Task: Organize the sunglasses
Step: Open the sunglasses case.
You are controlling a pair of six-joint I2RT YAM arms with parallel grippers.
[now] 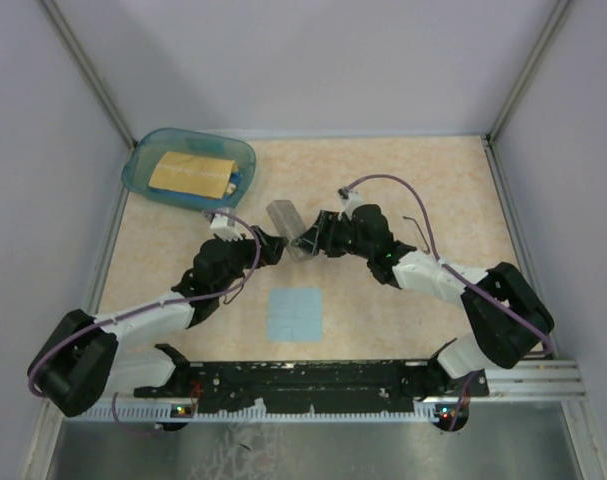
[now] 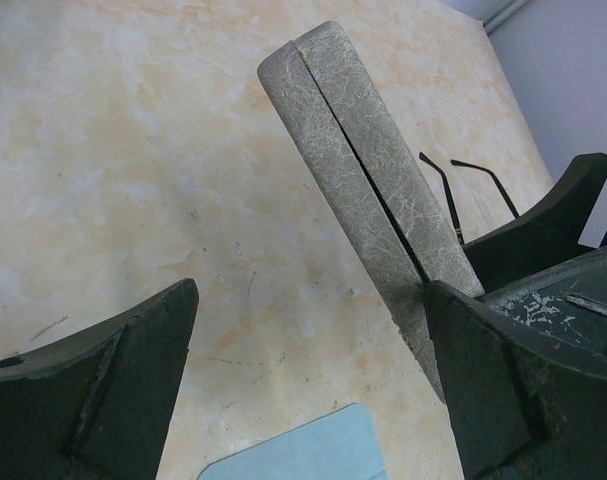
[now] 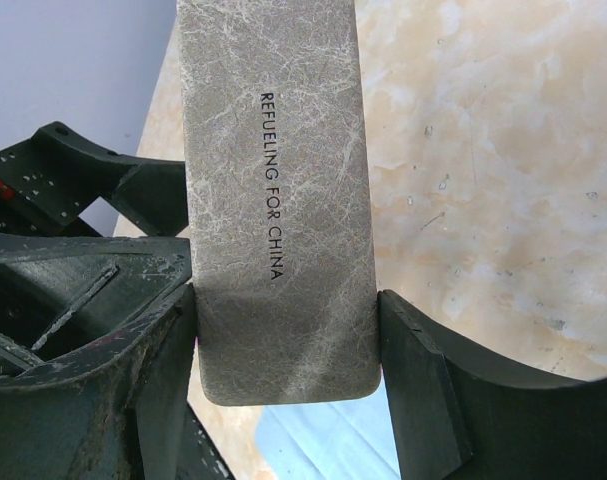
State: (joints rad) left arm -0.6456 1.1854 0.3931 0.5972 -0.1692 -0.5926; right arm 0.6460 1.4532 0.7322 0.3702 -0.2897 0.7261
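The left arm (image 1: pixel 143 320) and the right arm (image 1: pixel 453 280) both bend in from the near corners and meet in the middle, where the left gripper (image 2: pixel 308 320) is spread wide apart and the right gripper (image 3: pixel 283 330) squeezes the two sides of a grey case (image 3: pixel 273 150).

sunglasses (image 2: pixel 437 190) lenses hidden, case (image 3: pixel 273 200) top cropped

Left arm (image 1: pixel 148 318), right arm (image 1: pixel 438 275): black joints, white shells, purple cables (image 1: pixel 383 179); gripper fingers (image 2: pixel 103 390) dark, scuffed.
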